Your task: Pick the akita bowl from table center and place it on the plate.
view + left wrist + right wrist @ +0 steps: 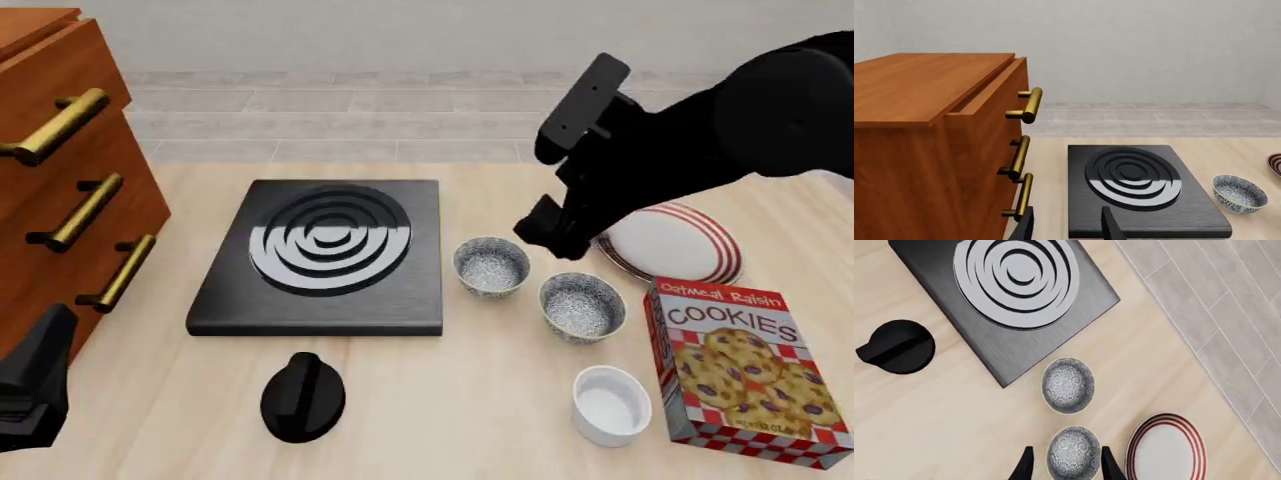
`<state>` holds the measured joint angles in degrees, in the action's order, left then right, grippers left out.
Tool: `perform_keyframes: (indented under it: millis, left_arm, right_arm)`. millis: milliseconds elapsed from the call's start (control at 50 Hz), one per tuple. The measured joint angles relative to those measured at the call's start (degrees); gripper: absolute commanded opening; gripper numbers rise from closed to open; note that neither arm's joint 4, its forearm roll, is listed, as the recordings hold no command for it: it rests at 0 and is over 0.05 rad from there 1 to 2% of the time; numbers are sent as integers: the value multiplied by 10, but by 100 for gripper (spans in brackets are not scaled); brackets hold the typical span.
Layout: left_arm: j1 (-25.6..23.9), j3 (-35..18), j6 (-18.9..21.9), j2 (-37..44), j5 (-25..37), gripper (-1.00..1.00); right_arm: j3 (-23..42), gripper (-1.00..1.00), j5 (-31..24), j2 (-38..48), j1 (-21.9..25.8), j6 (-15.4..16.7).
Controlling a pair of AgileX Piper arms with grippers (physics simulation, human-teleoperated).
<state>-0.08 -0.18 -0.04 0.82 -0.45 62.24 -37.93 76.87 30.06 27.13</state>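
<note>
Hovering over the bench (441, 420), the right jaws stand apart and empty above two near-identical speckled bowls, and we read this as the approach step, with nothing lifted so far. We take the akita bowl (491, 266) to be the one nearer the bench's middle, just beside the black burner slab (320, 258). In the right wrist view the akita bowl (1067, 385) lies beyond the jaws and in line with the gap between them. The look-alike bowl (1073, 457) sits right between the two fingers, below them. The two bowls are close together but apart, and we cannot be certain which is which from their pattern alone. The plate (694, 235) with its red stripes lies to one side of the jaws, near the look-alike bowl and bare. As we judge it, the next move calls for carrying the jaws forward past the nearer bowl. They should then come down with one finger inside and one outside the akita bowl's rim before they close. After that come a lift and a short sideways carry to the plate (1164, 450). The chief risk we see is closing on the wrong bowl, or nudging it on the way down. The left jaws, also apart and empty, wait well away by the wooden drawer chest (934, 130).
</note>
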Motion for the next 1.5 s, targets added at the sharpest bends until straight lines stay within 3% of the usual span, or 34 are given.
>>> perform_keyframes:
  millis: [600,1500]
  left_arm:
    - [0,0,0,1,-2,100]
    - [0,0,0,1,-2,100]
  right_arm:
    - [24,100,20,130,3,73]
    - [6,100,99,221,7,113]
